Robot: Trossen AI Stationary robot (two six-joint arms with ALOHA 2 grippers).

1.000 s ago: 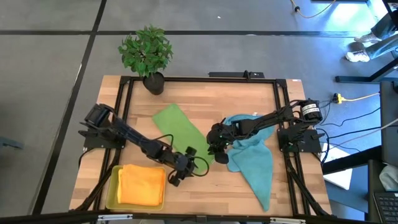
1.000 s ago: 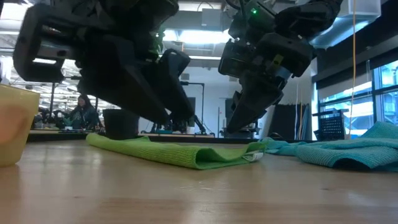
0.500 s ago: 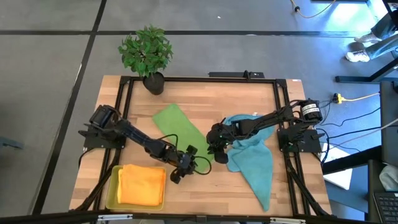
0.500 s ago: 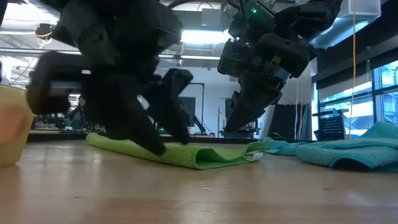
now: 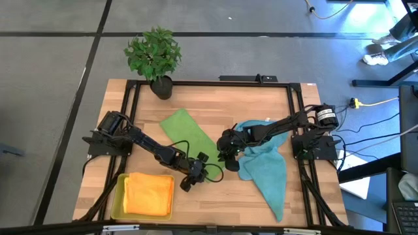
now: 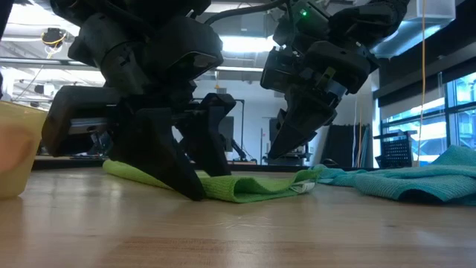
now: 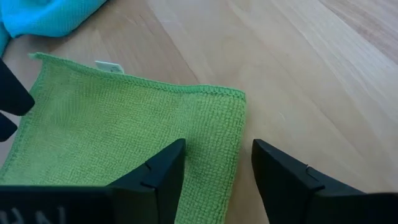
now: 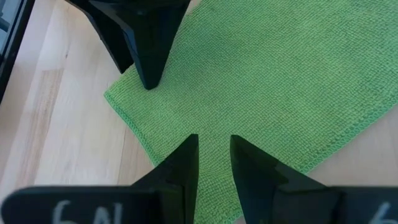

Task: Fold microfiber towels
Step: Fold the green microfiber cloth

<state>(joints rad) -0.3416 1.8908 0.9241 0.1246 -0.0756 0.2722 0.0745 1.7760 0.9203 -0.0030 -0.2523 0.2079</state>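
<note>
Two grippers: both are set over the near end of one folded green towel [image 5: 190,136], at mid-table.
Green towel: it is laid as a long folded strip, running diagonally from near the potted plant [image 5: 153,55] toward the table's front centre; a small white tag shows at one corner in the left wrist view.
Left gripper [image 5: 190,179]: it is lowered at the towel's front corner, fingers spread; in the left wrist view one finger [image 7: 163,171] is seen over the cloth and the other over bare wood just beyond the towel's edge. Nothing is gripped.
Right gripper [image 8: 214,163]: it is poised above the same end from the opposite side, fingers held with a narrow gap, with the green weave showing between them. The cloth is not pinched.
Teal-blue towel [image 5: 266,168]: it is heaped loosely under the right arm, beside the green towel.
Orange towel [image 5: 149,194]: it is folded inside the yellow tray [image 5: 117,199] at the front left corner.
Table [image 5: 222,104]: light wooden planks, framed by black rails.
</note>
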